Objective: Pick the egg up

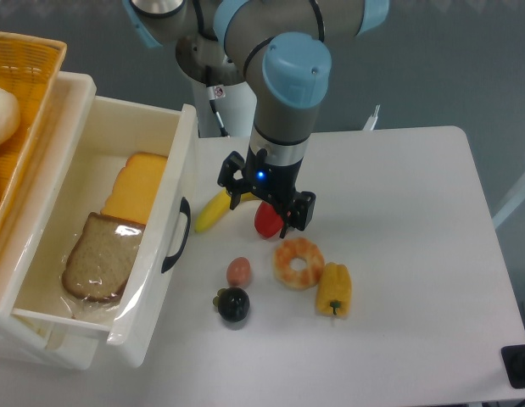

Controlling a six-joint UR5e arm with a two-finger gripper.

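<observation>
- Hovering over the white table (406,195), our gripper (264,206) sits over the red round fruit (265,220), which shows just beneath and partly behind it.
- Its jaws stand wide open (the fingertips show below the dark wrist housing with its blue light), but we cannot tell whether they touch the fruit.
- We see the egg (238,270) lying on the table, below and a little left of the gripper, apart from it.
- Just below the egg sits the dark round fruit (233,304), very near it, perhaps touching.
- Right of the egg lies a doughnut, and beside that a yellow bell pepper (333,290).
- A banana (215,213) lies left of the gripper, next to the open white drawer (164,237).
- Inside the drawer we see a bread slice (101,268) and a cheese slab (135,188).
- A wicker basket (25,93) stands at far left.
</observation>
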